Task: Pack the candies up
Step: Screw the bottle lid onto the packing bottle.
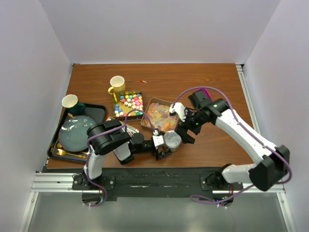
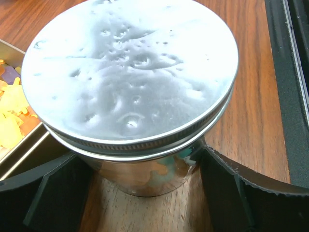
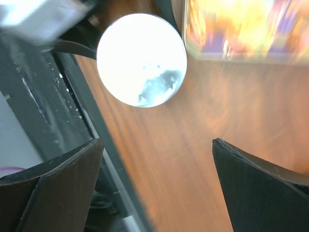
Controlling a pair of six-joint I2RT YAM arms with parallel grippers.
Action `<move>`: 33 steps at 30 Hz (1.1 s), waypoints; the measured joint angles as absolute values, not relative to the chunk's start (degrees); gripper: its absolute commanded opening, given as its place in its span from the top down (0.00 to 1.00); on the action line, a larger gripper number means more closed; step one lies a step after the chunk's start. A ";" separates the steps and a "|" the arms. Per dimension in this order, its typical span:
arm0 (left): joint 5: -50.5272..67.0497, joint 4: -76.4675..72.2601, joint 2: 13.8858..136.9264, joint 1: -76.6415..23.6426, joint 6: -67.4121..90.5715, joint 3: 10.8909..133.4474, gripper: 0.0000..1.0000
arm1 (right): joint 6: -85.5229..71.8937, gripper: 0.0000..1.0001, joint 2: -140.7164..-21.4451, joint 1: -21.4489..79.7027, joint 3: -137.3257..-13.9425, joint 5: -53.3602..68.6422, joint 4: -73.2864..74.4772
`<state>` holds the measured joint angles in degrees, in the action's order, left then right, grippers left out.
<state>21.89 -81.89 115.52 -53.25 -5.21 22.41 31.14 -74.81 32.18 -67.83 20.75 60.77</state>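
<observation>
1. Candies sit in three shallow metal trays mid-table in the top view. Bright multicoloured balls point(image 1: 129, 101) fill the far left tray. Pale orange-pink translucent pieces point(image 1: 159, 116) fill the tray to its right.
2. The third tray, near the balls, is mostly hidden by the left arm. A few small wrapped candies point(image 1: 129, 129) show in it, red and orange among their colours.
3. A round glass jar with a dented silver screw lid point(image 2: 130, 72) stands upright on the brown wooden table point(image 1: 193, 77), just near of the orange-pink tray. Orange and greenish shapes show on its shiny wall; contents or reflection, cannot tell.
4. Left gripper point(image 1: 161, 146): black fingers point(image 2: 43, 198) on either side of the jar body below the lid, pressed against it, clamped on the jar.
5. Right gripper point(image 3: 157, 179): fingers point(image 3: 256, 183) wide apart with only bare table between them, just right of the jar and not touching it.
6. At the far left, a black tray point(image 1: 99, 110) holds a blue-grey plate point(image 1: 76, 133). A yellow mug point(image 1: 116, 84) stands beyond the balls.
</observation>
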 measured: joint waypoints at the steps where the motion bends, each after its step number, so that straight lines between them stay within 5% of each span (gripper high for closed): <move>1: 21.89 -81.89 115.52 -53.25 -5.21 22.41 1.00 | 34.15 0.01 -73.54 31.66 -68.23 22.52 60.73; 16: 22.35 -81.58 115.52 -53.25 -5.28 22.63 1.00 | 86.08 0.01 -92.90 34.26 -76.23 37.08 71.77; 33: 22.79 -81.10 115.59 -53.19 -5.26 23.14 1.00 | 87.72 0.01 -92.62 37.04 -70.70 36.91 63.55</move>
<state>22.79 -81.10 115.59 -53.19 -5.26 23.14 87.72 -92.62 37.04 -70.70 36.91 63.55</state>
